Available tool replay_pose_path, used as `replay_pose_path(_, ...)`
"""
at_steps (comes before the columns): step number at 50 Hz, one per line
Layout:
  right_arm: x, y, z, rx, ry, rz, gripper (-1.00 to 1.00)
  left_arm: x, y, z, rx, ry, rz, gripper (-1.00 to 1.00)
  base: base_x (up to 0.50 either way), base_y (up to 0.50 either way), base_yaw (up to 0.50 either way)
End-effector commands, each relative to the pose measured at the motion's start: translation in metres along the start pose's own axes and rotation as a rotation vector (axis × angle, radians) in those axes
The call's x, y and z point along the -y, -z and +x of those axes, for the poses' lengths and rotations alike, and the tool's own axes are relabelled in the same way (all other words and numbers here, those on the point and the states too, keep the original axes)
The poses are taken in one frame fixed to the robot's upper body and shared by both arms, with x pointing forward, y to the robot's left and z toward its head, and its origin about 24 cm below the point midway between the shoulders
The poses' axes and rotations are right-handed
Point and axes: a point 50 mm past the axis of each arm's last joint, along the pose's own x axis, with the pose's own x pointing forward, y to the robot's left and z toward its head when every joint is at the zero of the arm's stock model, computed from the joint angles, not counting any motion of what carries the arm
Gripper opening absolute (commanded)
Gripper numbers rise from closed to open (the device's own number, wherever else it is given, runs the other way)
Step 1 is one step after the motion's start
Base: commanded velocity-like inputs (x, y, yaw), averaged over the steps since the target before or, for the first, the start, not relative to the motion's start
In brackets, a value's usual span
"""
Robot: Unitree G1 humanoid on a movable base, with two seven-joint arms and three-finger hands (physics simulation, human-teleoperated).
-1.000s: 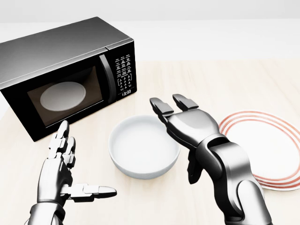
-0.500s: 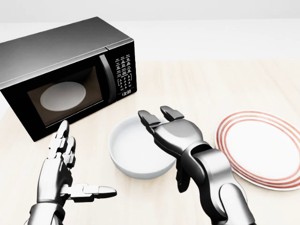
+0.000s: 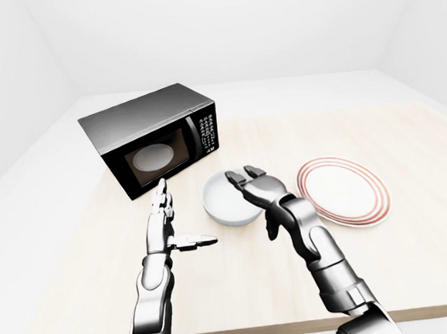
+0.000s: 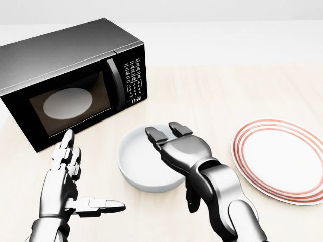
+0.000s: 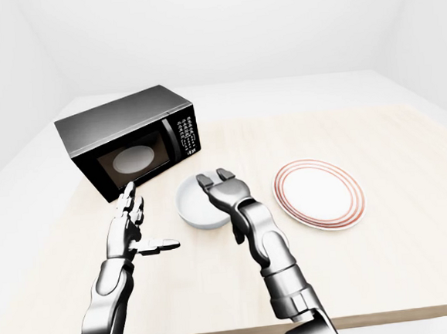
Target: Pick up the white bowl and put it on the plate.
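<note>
Currently the white bowl [image 4: 149, 162] is seen on the wooden table [image 4: 227, 91], between the microwave [image 4: 65, 80] and the striped plate [image 4: 282, 159]. Its right rim is overlapped by the unclenched right hand [image 4: 176, 146], nothing grasped; the left hand [image 4: 68, 179], also spread, is held farther off.

Over the last second the right robot hand [image 4: 174, 143] has slid toward the left of the head view and a little lower. It began beside the right rim of the white bowl [image 4: 141, 164], with its forearm covering the left edge of the plate [image 4: 282, 161]. Now its open fingers [image 4: 157, 134] reach over the bowl's right half, hiding that part of the rim. The forearm has swung clear, so the plate's striped left edge shows on the worktop [image 4: 227, 96], apart from the arm.
</note>
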Motion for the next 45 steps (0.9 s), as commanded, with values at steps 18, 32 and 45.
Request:
replay_pose_path(18, -0.024, -0.002, -0.002, -0.003, -0.124, 0.005, 1.0, 0.0, 0.0, 0.0, 0.002, 0.001, 0.0, 1.0, 0.0, 0.0, 0.0)
replay_pose_path(32, -0.021, -0.001, -0.003, -0.001, -0.169, 0.005, 1.0, 0.0, -0.002, -0.001, 0.003, 0.002, -0.002, 1.0, 0.0, 0.0, 0.0)
replay_pose_path(45, -0.017, -0.001, 0.004, 0.0, -0.179, -0.002, 1.0, 0.001, -0.001, -0.001, 0.002, 0.002, -0.001, 1.0, 0.0, 0.0, 0.0)
